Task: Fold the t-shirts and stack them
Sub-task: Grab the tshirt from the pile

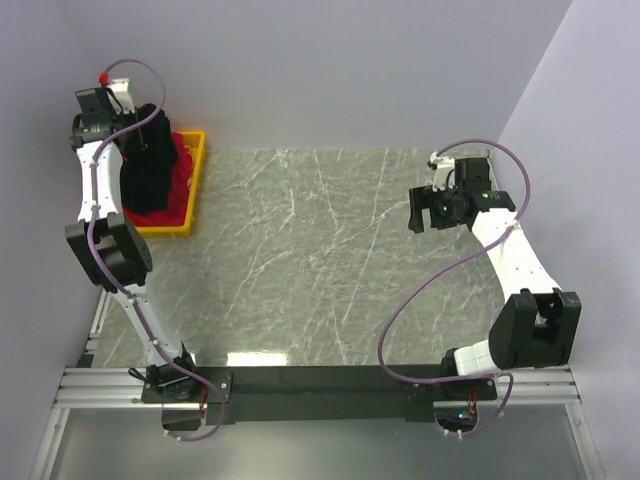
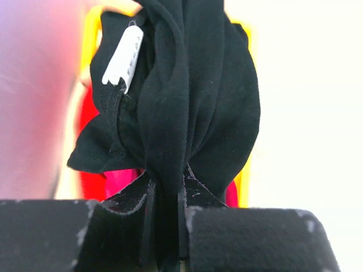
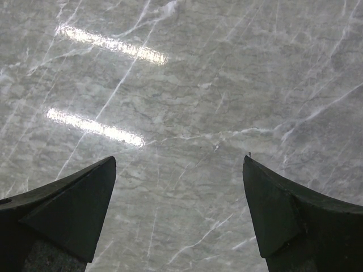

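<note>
Left wrist view: left gripper [image 2: 168, 195] pinches the black t-shirt [image 2: 198, 96], hanging over the yellow crate [image 1: 196, 195], top view's upper left. Lift it clear before swinging out; right gripper [image 3: 178, 198] gapes empty.

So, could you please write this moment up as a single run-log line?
left gripper: shut on black t-shirt, hanging over yellow crate | right gripper: open, empty, above table | pink cloth: in crate | folding: not started

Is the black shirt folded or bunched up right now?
Bunched, not folded: the black t-shirt hangs in gathered pleats, pinched by the left gripper over the yellow crate.
</note>
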Motion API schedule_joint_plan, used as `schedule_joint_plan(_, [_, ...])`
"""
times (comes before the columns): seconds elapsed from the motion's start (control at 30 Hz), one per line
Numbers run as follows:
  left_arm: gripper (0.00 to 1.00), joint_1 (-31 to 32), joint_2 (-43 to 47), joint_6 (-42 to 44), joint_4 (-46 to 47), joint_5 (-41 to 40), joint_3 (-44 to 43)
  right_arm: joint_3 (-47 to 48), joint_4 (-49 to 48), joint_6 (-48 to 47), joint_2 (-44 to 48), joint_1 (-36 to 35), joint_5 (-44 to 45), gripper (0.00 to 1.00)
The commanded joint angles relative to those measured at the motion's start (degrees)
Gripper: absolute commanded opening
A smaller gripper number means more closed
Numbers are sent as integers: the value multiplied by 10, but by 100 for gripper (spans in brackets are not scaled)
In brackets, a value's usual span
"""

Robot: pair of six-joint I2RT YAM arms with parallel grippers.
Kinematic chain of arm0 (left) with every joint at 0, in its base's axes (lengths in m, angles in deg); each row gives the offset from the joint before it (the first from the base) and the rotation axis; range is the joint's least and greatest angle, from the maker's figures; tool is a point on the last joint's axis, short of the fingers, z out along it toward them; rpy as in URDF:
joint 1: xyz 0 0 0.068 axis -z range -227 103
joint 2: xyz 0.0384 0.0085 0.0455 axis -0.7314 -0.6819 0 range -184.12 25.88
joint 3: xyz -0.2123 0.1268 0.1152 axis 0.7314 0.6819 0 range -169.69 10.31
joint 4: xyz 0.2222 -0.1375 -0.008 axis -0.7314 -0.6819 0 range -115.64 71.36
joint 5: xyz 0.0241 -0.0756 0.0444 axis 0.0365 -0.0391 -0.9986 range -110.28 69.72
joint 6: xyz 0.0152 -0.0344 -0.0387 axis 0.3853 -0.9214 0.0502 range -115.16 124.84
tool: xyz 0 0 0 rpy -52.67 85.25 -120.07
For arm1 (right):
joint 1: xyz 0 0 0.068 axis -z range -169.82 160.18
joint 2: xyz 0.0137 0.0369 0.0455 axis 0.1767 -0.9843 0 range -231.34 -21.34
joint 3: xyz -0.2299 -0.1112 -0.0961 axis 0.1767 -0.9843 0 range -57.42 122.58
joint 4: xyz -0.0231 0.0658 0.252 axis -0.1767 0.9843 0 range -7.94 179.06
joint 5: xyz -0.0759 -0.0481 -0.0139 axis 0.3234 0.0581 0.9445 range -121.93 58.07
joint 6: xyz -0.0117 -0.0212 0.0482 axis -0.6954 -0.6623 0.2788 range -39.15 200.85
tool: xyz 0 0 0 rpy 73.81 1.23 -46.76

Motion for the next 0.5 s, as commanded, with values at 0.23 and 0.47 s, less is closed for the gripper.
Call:
schedule_joint_plan(0.23, [0, -3, 99, -86, 100, 129, -56, 27, 0, -6, -3, 8, -14, 98])
schedule_joint_plan(0.47, [1, 75, 175, -75, 97, 229, -65, 50, 4, 13, 2, 72, -74, 98])
